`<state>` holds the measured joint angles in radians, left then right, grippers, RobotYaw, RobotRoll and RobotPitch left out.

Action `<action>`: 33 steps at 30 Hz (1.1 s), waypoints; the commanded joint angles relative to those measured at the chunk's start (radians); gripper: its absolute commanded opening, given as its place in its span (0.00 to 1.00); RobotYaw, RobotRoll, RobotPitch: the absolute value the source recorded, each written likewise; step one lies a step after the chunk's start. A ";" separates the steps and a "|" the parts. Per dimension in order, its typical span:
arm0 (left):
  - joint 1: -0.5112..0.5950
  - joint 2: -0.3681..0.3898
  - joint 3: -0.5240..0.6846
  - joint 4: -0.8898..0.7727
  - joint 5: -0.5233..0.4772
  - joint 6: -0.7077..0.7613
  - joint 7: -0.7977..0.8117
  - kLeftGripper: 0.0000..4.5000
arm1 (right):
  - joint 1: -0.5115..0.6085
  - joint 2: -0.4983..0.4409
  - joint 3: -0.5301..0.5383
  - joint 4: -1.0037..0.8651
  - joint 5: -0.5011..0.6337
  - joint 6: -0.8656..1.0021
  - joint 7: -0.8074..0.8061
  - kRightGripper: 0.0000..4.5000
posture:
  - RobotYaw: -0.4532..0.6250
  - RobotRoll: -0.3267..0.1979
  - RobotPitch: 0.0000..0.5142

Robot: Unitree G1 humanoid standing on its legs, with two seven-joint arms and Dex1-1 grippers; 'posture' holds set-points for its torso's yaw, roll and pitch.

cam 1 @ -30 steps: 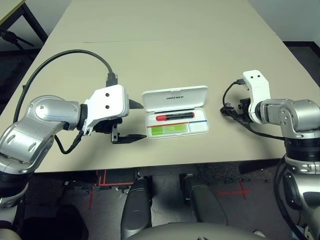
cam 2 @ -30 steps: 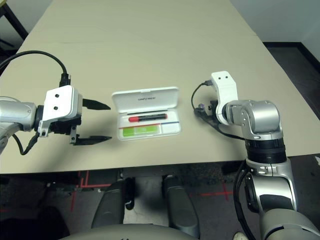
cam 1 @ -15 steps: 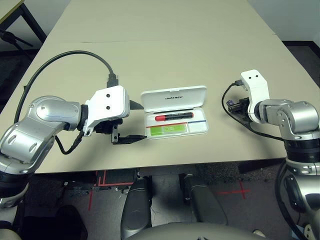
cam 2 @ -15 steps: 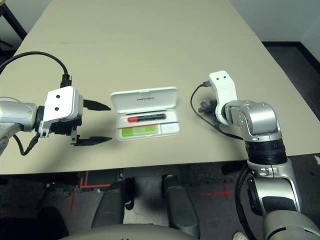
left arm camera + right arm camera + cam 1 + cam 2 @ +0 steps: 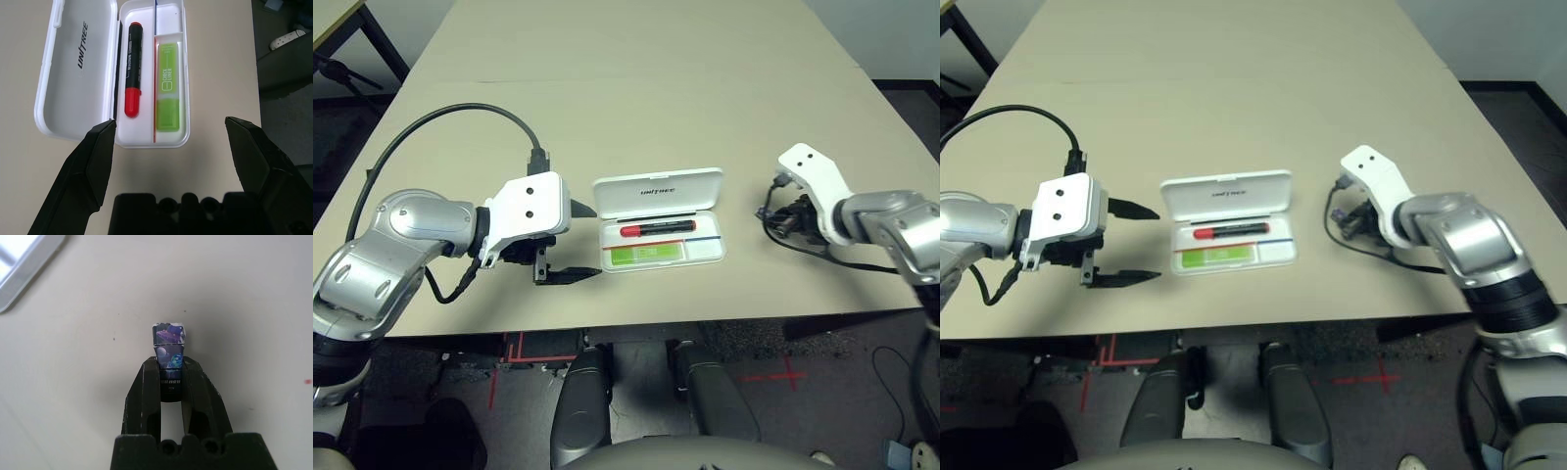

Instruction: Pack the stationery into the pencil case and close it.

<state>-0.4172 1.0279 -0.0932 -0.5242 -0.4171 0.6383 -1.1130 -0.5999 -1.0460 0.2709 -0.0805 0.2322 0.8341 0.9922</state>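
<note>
White hinged plastic pencil case (image 5: 662,253) is lying open; R gripper (image 5: 171,364) is pinching small dark purple-patterned block (image 5: 169,347), L gripper (image 5: 171,125) spreading wide.

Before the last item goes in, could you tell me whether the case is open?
Open: its lid is tipped back, exposing the marker.

Left gripper (image 5: 582,243) at table's left side, near front edge, two black fingers spread wide, pointing right. Right gripper (image 5: 171,360) over table's right side, fingers pinched nearly together; right forearm (image 5: 1474,245) angled inward.
</note>
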 commanded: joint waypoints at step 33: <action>0.021 0.020 0.000 -0.037 0.003 0.039 0.015 1.00 | -0.089 0.281 0.106 0.179 -0.173 -0.669 0.453 0.07 | 0.45 0.62 0.37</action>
<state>-0.4006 1.0414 -0.0916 -0.5372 -0.4139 0.6700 -1.1016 -0.6838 -0.7691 0.3682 0.0879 0.0737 0.1842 1.4493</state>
